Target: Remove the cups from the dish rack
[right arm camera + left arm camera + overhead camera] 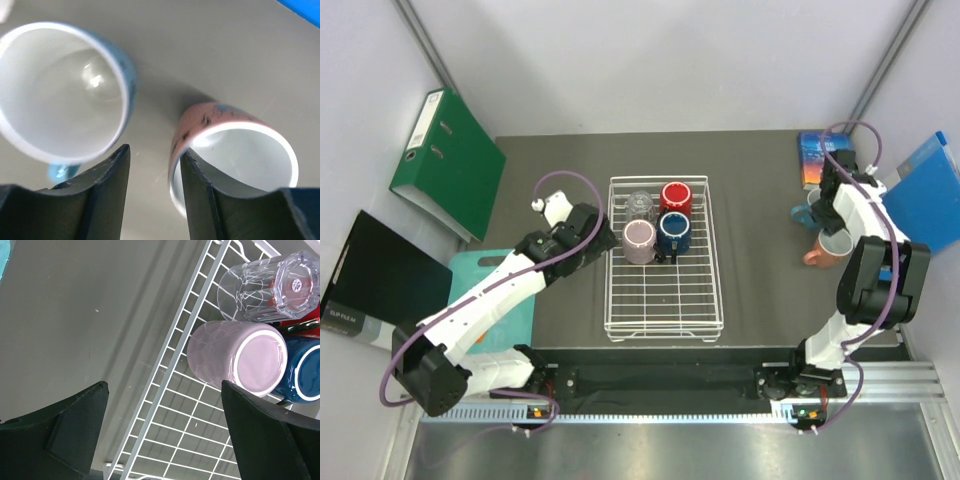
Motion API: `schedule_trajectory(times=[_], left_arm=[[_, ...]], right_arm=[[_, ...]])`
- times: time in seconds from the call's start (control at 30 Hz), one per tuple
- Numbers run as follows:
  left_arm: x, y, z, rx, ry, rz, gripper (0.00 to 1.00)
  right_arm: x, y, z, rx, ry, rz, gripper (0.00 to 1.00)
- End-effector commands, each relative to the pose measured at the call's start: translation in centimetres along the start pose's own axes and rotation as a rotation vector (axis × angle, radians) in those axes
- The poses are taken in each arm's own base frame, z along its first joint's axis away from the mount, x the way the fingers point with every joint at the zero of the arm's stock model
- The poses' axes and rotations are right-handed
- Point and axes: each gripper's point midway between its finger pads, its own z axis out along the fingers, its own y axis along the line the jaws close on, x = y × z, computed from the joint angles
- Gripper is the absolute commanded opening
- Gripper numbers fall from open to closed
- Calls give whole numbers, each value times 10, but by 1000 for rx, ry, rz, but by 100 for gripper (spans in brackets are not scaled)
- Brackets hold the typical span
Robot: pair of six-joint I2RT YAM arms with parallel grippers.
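Where the cups are: four stand upside down, close together, in the far half of the rack [665, 320]: glass [260, 287], red mug [676, 197], mauve mug [235, 357], dark blue mug [305, 370]. The light blue mug [60, 90] and salmon mug [235, 150] stand upright on the table [570, 160], well apart from the rack.
State of left gripper [165, 440]: fingers wide apart, empty, over the rack's left rim, near the mauve mug.
State of right gripper [152, 192]: fingers partly apart, clamped on nothing. The salmon mug's wall is just beside one finger; contact I cannot tell.
Handling, as I judge: stiff glazed ceramic, light, smooth and slippery. The glass is the most fragile.
Where to hold: across the mauve mug's round wall.
Materials: thin white wire grid; matte dark table; faint crackle pattern on the mauve mug; faceted clear glass.
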Motion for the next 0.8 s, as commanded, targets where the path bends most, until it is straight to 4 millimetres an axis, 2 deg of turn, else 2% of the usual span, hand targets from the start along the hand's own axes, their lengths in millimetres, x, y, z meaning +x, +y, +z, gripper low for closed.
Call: schedule_trajectory(times=[0.0,0.23,0.3,0.33,0.37,0.4,0.43,0.47,0.53,0.57,0.63,0.67,0.73,0.77], left_arm=[[-14,-15,-6,46,-36,-32,99],[-21,-21,-6,54,-57,-11,99],[-24,-24,-6,61,-69,20,99],[-25,-25,-3,56,-71,45,99],[-26,-26,-2,57,-76,70,99],[-29,-30,-2,68,-87,120,99],[-28,-32,3,62,-83,158,99],[-29,-33,5,60,-83,191,99],[-31,-37,10,47,-79,279,99],[-30,-39,12,42,-73,304,99],[-31,-43,13,36,-58,361,99],[-31,-46,11,46,-46,379,99],[-34,-51,10,57,-50,396,99],[-37,-54,10,65,-66,388,99]], right_arm=[[-37,20,-73,-174,-105,37,45],[-47,11,-134,-286,-157,38,46],[-47,15,-160,-352,-193,12,45],[-45,29,-176,-451,-204,-5,45],[-27,40,-185,-525,-202,-92,45],[-16,49,-214,-650,-227,-141,45],[-8,68,-238,-794,-245,-176,46],[22,76,-249,-875,-230,-286,47],[45,84,-283,-1027,-254,-374,52],[74,86,-294,-1085,-239,-483,54],[97,83,-299,-1098,-232,-579,59],[117,81,-303,-1113,-231,-650,60],[123,75,-310,-1135,-269,-676,61],[133,72,-309,-1142,-263,-696,62]])
